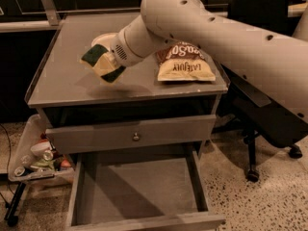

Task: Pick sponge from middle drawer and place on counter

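Note:
The sponge, dark green on yellow foam, is held in my gripper just above the left middle of the counter. The gripper is shut on it, with the white arm reaching in from the upper right. Below, the middle drawer stands pulled open, and its flat grey floor has nothing on it. Above it is a closed drawer front with a small round knob.
A chip bag lies on the right half of the counter, close to the arm. A white bowl peeks out behind the gripper. A bin of clutter stands at the lower left. An office chair stands at the right.

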Controlling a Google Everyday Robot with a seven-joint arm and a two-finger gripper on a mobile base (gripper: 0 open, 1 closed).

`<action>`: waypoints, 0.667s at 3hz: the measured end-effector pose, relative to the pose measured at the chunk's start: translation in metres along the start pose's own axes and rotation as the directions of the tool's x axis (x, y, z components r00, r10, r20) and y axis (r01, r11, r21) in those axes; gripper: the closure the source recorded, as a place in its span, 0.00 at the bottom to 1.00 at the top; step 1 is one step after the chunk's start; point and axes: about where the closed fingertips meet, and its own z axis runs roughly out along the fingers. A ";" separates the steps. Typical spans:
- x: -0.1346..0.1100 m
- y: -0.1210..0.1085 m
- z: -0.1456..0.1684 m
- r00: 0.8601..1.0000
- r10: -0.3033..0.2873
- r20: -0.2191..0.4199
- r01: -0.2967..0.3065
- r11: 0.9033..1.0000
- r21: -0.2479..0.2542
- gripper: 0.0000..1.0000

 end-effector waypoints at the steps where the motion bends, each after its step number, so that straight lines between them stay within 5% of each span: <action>1: -0.001 -0.013 0.019 1.000 -0.003 -0.024 0.003 1.000 -0.005 1.00; 2: -0.001 -0.021 0.049 0.997 -0.011 -0.075 0.008 0.999 -0.036 1.00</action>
